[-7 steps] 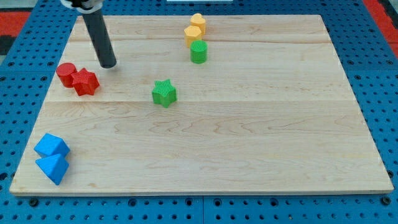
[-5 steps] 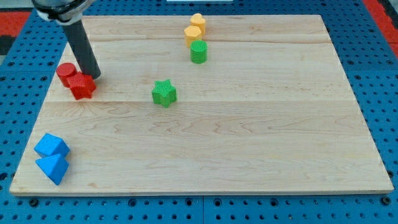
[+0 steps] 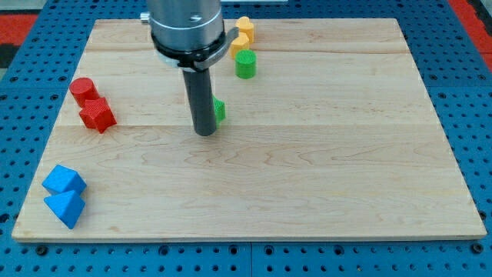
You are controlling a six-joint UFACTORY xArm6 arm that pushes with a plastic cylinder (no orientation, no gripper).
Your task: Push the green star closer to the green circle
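Since the earlier frames, our dark rod has swung from beside the red blocks at the view's left across to the middle of the light wooden counter (image 3: 323, 185), and the red star-shaped block (image 3: 97, 115) has been nudged a little toward the view's lower left. We record our tip (image 3: 204, 131) resting on the counter directly in front of the green star-shaped block (image 3: 219, 111), on its lower-left side as viewed; the rod covers most of that block, so only a green sliver shows at the rod's right edge, and we cannot tell whether tip and block touch. We carry no hand on this arm, only the rod, so nothing is clamped. The green cylindrical block (image 3: 245, 64), the circle of the task, stands toward the view's top and slightly right of the star, apart from it. Just above it sit two yellow blocks: the nearer yellow block (image 3: 240, 44) is partly hidden by the arm's grey body, and the upper yellow block (image 3: 245, 28) lies just beside it. At the view's left, the red cylindrical block (image 3: 82, 90) stands just beside the red star. In the lower-left corner, one blue angular block (image 3: 63, 181) touches a second blue wedge-like block (image 3: 64, 206).
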